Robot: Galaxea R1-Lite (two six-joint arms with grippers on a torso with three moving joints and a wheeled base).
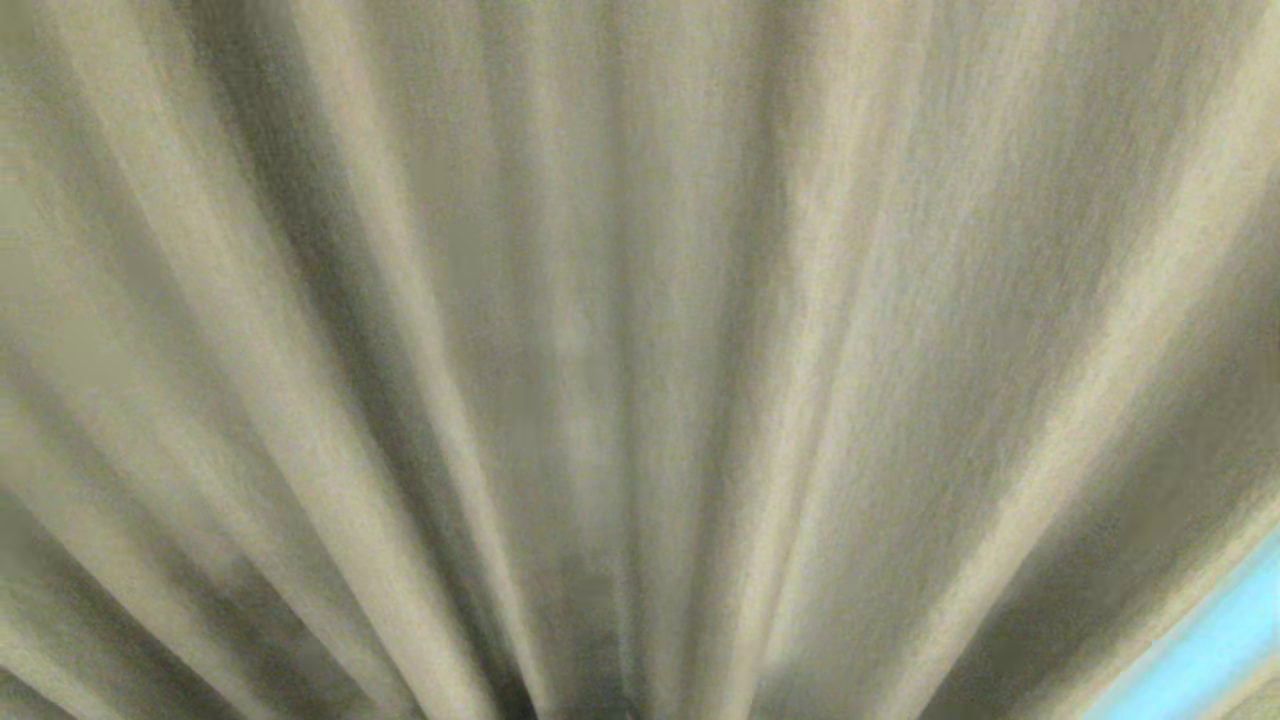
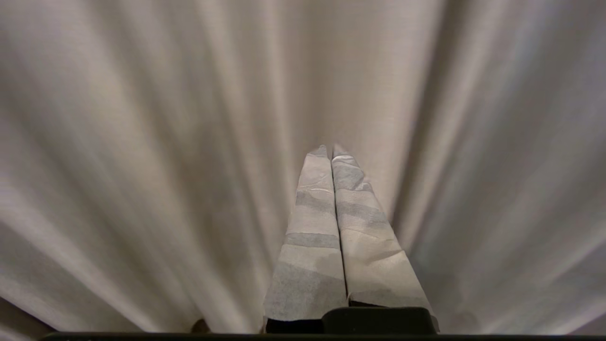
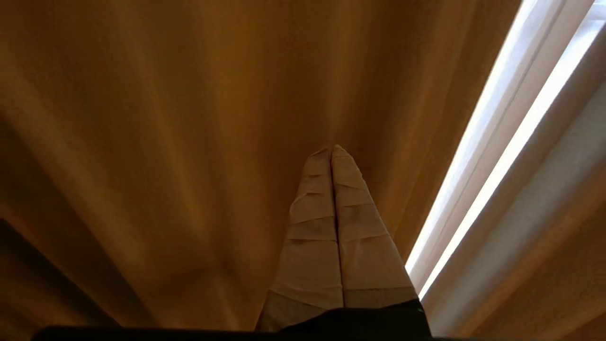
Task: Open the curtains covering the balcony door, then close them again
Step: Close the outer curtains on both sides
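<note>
1. Curtains [image 1: 640, 300]: the opaque pale beige-grey layer hangs directly in front of my head camera and fills nearly the whole head view. Its pleats run as long vertical folds that converge toward the lower middle of that view. The fabric is drawn across; the balcony door is not visible in any view.

2. Gap [image 1: 1215, 640]: at the lower right corner of the head view a narrow bright pale-blue strip shows beside the outer edge of the fabric.

3. Left pincer [image 2: 330, 150]: the two fingers, wrapped in pale tape or paper, lie pressed together along their full length with no gap at the tips. Nothing is held between them. The tips point at the pleated curtain, which fills the left wrist view behind them; I cannot tell whether the tips touch the fabric.

4. Right pincer [image 3: 332, 149]: the two wrapped fingers are likewise together, tip to tip, holding nothing. They point at the opaque curtain layer. Just beside them, toward the edge of the panel, a bright strip of daylight [image 3: 506, 156] runs diagonally, bordered by paler, lighter fabric [image 3: 544, 189]. Contact between tips and curtain cannot be determined.

5. Neither arm appears in the head view.
</note>
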